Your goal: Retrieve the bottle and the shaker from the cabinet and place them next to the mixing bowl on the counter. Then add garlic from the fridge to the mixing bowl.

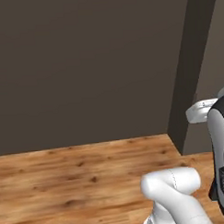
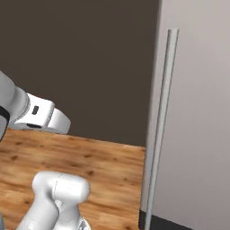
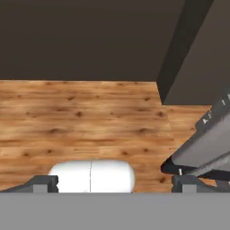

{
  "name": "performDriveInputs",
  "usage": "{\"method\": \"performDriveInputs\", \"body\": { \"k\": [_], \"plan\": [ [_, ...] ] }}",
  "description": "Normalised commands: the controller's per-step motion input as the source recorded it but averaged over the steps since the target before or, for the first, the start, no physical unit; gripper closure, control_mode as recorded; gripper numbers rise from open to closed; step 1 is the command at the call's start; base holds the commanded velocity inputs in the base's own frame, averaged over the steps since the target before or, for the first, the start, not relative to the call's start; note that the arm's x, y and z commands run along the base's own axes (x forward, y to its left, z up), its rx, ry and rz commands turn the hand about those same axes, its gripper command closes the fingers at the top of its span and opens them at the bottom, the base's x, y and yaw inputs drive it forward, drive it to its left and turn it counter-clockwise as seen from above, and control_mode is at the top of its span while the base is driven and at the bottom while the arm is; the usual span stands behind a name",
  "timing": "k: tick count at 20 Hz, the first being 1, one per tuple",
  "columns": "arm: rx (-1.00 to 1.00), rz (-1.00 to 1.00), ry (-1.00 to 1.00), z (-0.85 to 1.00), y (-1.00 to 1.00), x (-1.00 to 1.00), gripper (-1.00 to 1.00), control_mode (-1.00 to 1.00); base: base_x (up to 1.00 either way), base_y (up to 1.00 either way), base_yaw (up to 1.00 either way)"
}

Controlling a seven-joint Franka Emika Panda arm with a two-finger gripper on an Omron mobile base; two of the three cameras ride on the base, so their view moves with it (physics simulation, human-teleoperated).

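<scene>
Here the gripper [image 3: 112,184] hangs with its jaws apart and empty over the wood floor [image 1: 66,180], seemingly because the fridge [image 2: 197,112], close on the right, is shut.

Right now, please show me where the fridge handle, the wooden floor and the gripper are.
fridge handle [image 2: 162,117]: right base view, middle of the long bar.
wooden floor [image 1: 66,180]: left base view, bare planks.
gripper [image 3: 114,183]: hand view, between its fingertips.

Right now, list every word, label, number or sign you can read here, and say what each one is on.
There are none to read. The wood floor, the dark wall and the grey fridge door with its long handle carry no writing.
</scene>
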Motion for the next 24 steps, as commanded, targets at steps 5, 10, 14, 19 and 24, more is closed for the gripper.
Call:
{"method": "performDriveInputs", "body": {
  "k": [5,10,14,19,24],
  "plan": [
    [0.00,0.00,0.00,0.00,0.00,0.00,-1.00,1.00,1.00,0.27,-0.13],
    [0.00,0.00,0.00,0.00,0.00,0.00,-1.00,1.00,0.99,0.41,-0.36],
    [0.00,0.00,0.00,0.00,0.00,0.00,-1.00,1.00,0.54,0.19,-0.66],
    [0.00,0.00,0.00,0.00,0.00,0.00,-1.00,1.00,0.02,0.11,-0.95],
    [0.00,0.00,0.00,0.00,0.00,0.00,-1.00,1.00,0.00,0.02,-1.00]
  ]
}}
